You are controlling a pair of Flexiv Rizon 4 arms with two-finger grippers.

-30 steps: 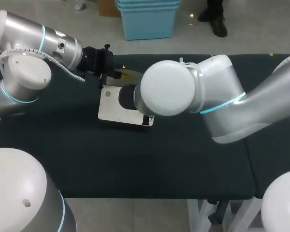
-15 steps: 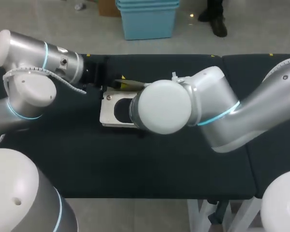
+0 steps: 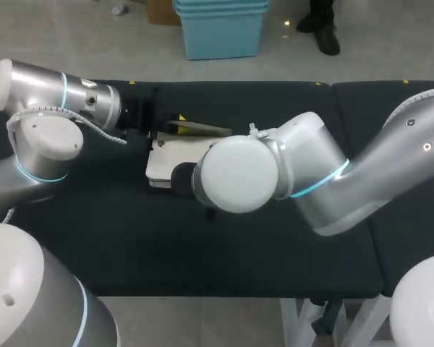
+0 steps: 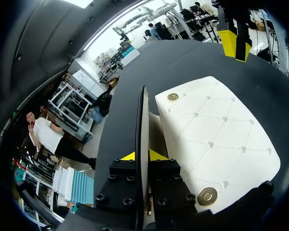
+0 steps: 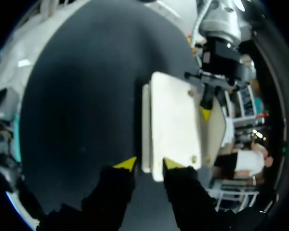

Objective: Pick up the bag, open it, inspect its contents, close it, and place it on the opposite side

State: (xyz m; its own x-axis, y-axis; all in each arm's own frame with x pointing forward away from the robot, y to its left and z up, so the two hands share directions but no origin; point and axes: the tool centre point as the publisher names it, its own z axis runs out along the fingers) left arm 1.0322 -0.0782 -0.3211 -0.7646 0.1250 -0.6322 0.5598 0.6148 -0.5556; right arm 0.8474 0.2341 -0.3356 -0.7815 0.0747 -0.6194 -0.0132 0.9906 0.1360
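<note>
Left claw was clamped on the flap, one yellow tip on each face, nothing else in it. The flap stood up on edge, running straight out ahead between the fingers.

The bag, white and quilted, lay flat on the table just beside that claw, on one side of the raised flap. Both snap studs on its top face were uncovered, so I read it as open. I couldn't tell what was inside: the gap between flap and body showed only a pale strip.

Right claw was spread open and held nothing. It sat at the bag's opposite short end, tips roughly level with that end. From the left wrist view it looked to be above the bag rather than touching it.

Key geometry: the bag's long axis ran straight away from the right claw toward the left claw, across the table left to right in the head view. The hinge line ran along the bag's far long edge. The left arm came in at the left end of that edge, and the right arm reached past the middle, its big joint covering part of the bag from above.

My read: this was the open/inspect stage. Closing would fall to the left claw, since it already had the flap. It would need to swing the flap sideways and down onto the studded face. The right claw was placed to pin or grip the body's far end.
</note>
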